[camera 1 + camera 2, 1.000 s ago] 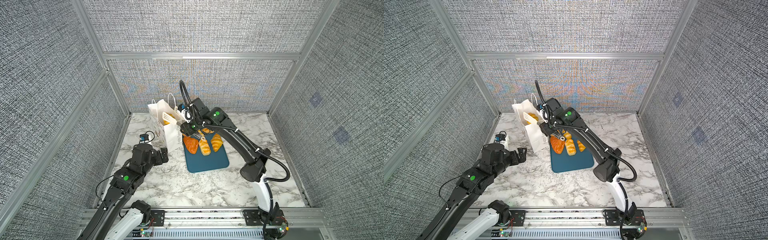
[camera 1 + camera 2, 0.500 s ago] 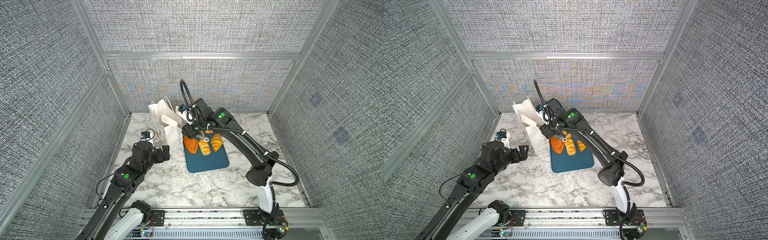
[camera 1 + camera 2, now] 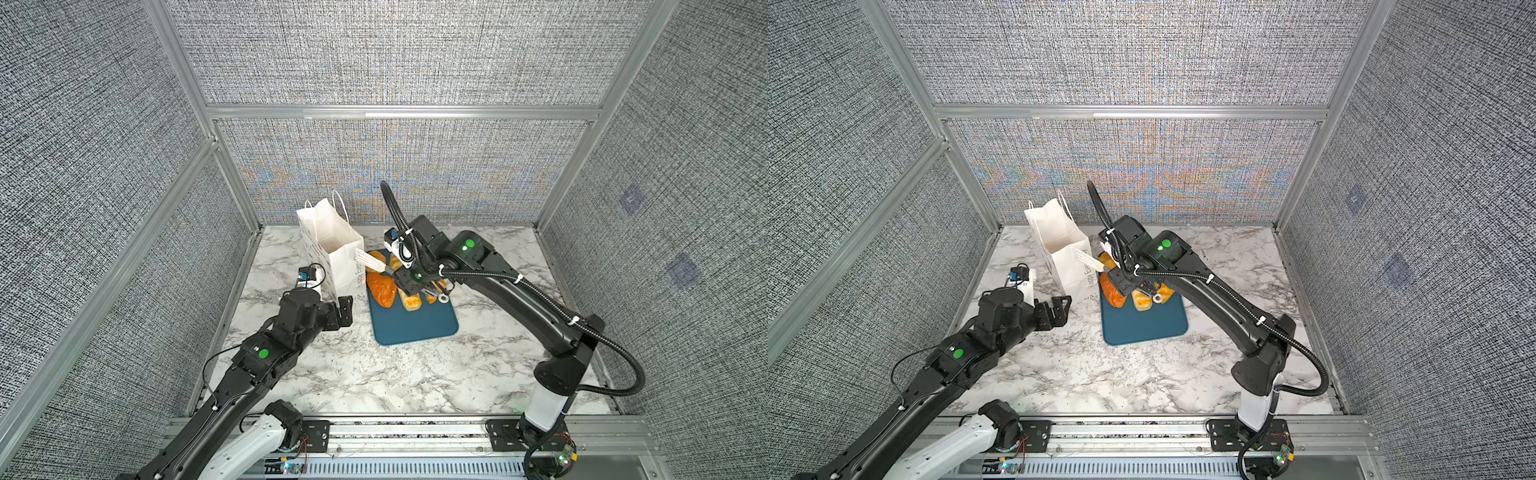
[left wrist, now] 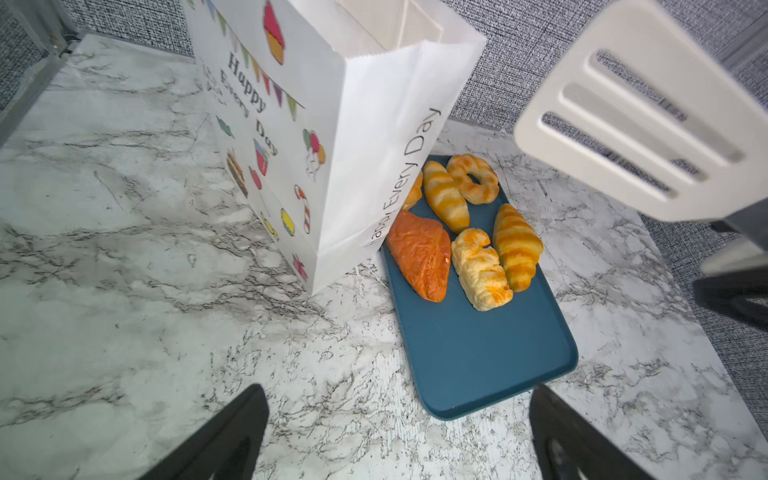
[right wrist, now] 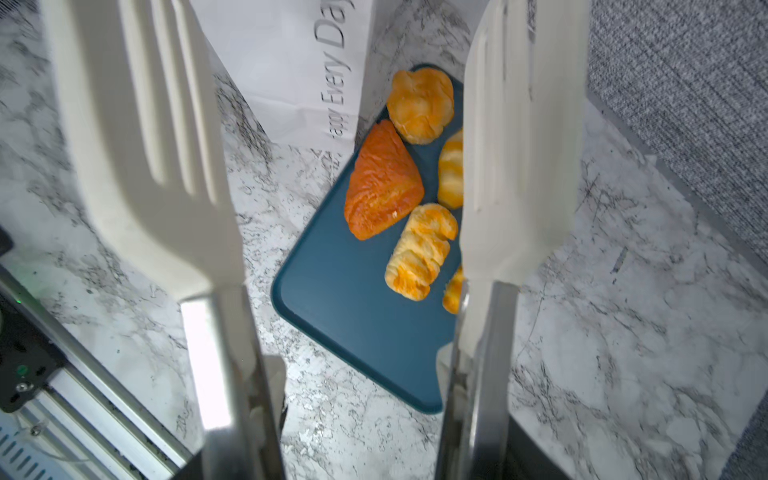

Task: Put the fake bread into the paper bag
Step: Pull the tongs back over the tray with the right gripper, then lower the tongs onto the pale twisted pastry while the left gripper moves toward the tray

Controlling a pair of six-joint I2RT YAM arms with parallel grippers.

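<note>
Six fake bread [image 4: 419,259] left at paper bag's [image 4: 332,145] 4 o'clock | right hand [image 3: 401,277] grips empty tongs [image 4: 640,124] | left hand [image 4: 399,434] loose, empty

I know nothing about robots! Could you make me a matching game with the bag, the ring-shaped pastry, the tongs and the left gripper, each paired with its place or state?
Things:
1. paper bag
2. ring-shaped pastry
3. white tongs
4. left gripper

Places or states:
a. lying on the teal tray
b. jaws wide open, holding nothing
c. standing on the marble table
d. held by the right gripper, paddles apart

Pairs: 1-c, 2-a, 3-d, 4-b
</note>
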